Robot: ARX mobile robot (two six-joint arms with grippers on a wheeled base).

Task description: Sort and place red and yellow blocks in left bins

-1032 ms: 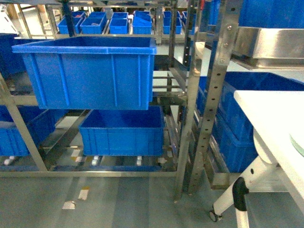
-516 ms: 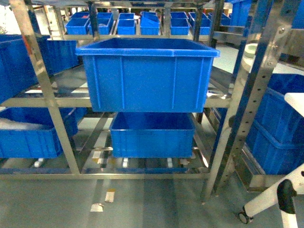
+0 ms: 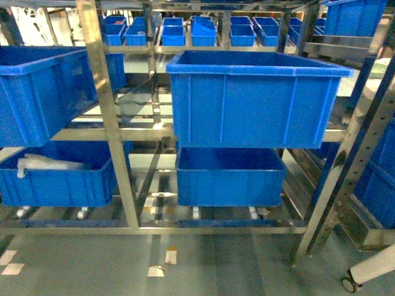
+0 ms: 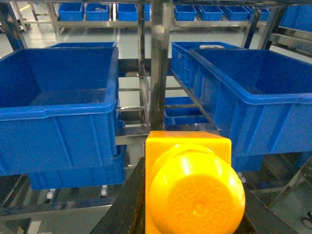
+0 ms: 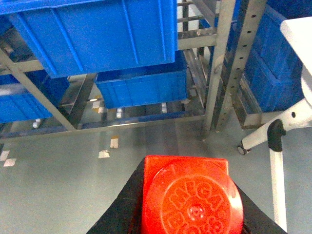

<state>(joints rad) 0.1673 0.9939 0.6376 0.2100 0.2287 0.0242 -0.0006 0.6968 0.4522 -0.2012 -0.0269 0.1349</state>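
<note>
Bright even overhead light; head view soft, steel glare.

Only little of the robot is visible. At the bottom of the left wrist view, the dark, matte gripper fingers (image 4: pixel 127 207) appear as slanted black bars. At the bottom of the right wrist view, similar black, smooth fingers (image 5: pixel 121 212) widen toward the frame edge.

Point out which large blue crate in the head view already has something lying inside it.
The lower-left blue plastic crate on the bottom shelf: whitish material lies inside it. The other large crates show no contents from this angle.
</note>
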